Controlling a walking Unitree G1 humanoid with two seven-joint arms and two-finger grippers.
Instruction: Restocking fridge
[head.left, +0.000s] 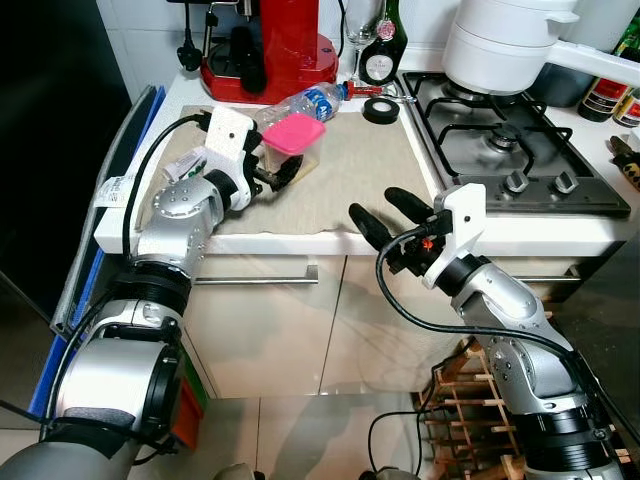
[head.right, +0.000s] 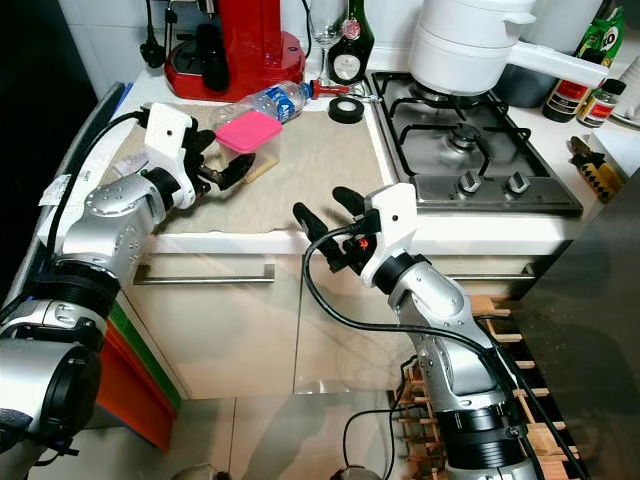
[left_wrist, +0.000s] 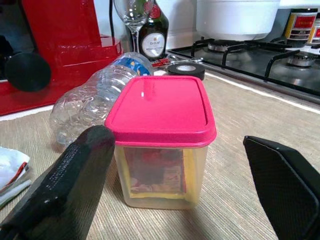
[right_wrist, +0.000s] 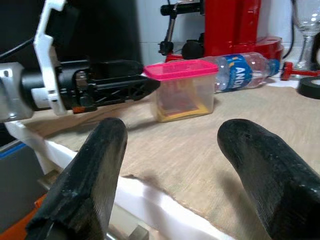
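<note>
The pink-lidded container (left_wrist: 162, 142) holds something yellow and red. The left gripper (left_wrist: 175, 190) is spread around it, not touching; a plastic bottle (left_wrist: 95, 97) lies just behind. The right gripper (head.left: 392, 215) is spread too.

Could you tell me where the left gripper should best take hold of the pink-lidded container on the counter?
Grip the clear body of the pink-lidded container just below its overhanging lid, coming in level from the counter's front edge. It stands upright, and the left gripper already has a finger open on either side. The plastic bottle lies close behind, so coming from the back looks awkward.
</note>
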